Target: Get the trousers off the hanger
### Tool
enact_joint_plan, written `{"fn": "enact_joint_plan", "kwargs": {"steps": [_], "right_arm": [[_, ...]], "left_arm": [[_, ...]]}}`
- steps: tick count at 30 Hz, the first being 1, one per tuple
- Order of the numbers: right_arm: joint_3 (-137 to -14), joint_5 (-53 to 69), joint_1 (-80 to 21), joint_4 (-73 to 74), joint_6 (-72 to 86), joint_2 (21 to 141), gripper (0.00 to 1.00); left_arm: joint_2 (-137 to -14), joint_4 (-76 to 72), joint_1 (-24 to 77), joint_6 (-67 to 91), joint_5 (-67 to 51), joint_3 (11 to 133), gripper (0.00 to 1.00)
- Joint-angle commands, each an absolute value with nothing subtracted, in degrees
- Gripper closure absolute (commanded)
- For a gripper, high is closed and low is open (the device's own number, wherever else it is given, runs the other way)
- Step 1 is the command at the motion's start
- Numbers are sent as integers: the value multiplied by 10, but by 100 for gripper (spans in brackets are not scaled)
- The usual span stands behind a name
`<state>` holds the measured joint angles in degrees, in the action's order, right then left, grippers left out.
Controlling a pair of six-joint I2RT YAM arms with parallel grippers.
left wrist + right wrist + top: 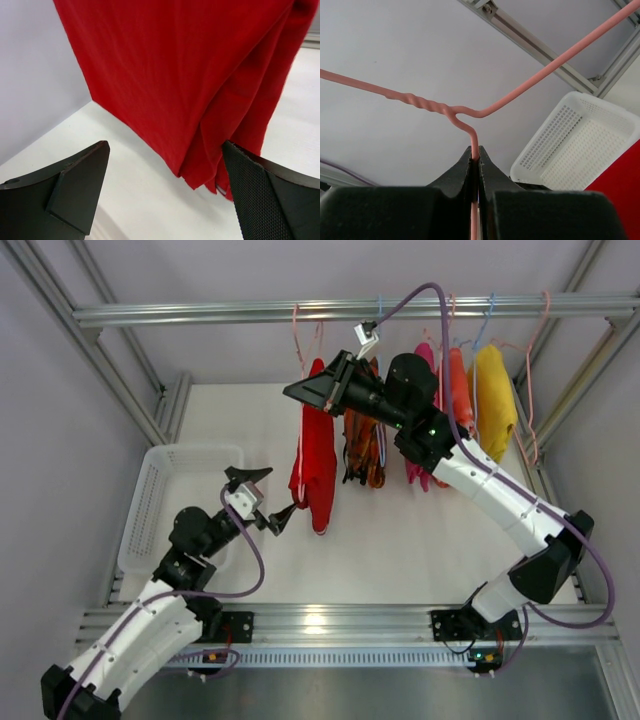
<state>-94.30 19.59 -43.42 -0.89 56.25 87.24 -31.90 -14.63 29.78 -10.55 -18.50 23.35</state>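
Red trousers [315, 455]: draped over a pink wire hanger [299, 370] that hooks on the metal rail [350, 310] across the back; the lower end hangs well above the table [400, 540].
Patterned trousers [365, 450]: orange and black, hanging just beside the red pair on the right, partly hidden by the right arm.
Right gripper [305, 390]: raised to the top of the red pair.
Right wrist view: only here is the grip plain, with the right gripper [476, 152] pinched tight on the hanger [425, 101] wire just below its twisted neck; the basket [580, 145] and a corner of red cloth [620, 200] lie beyond.
Left gripper [270, 498]: low, next to the bottom of the red pair, jaws spread wide.
Left wrist view: the left gripper [166, 147] faces the folded red hem [190, 75], which hangs between the fingers and nearer the right one; whether it touches cannot be told.
Basket [150, 500]: white, on the table at the left; seen from above, nothing lies in it.
Other clothes [495, 390]: pink, orange and yellow pieces farther right on the rail.
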Motion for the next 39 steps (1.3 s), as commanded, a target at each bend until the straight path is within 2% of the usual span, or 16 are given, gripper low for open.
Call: {"fn": "enact_joint_plan", "kwargs": {"steps": [1,6,15,24,31,39], "right_arm": [[-1001,185,-430,-84,569,859,100],[-998,185,-430,-84,570,858,100],[-983,194,-429,-88,568,846,100],[-975,203,-429,-87,567,839,100],[-958,208,-428,-87,567,836,100],[-959,211,-415,-85,562,833,100]], "left_arm": [[-334,-249,325,-120,-179,233,1],[-354,-265,379,-146,-106,231,1],[-415,-308,410,-167,71,264,1],[-430,-345,410,-185,69,265,1],[-464,-381,410,-147,42,294,5],[-408,-318,410,-154,3,297,2]]}}
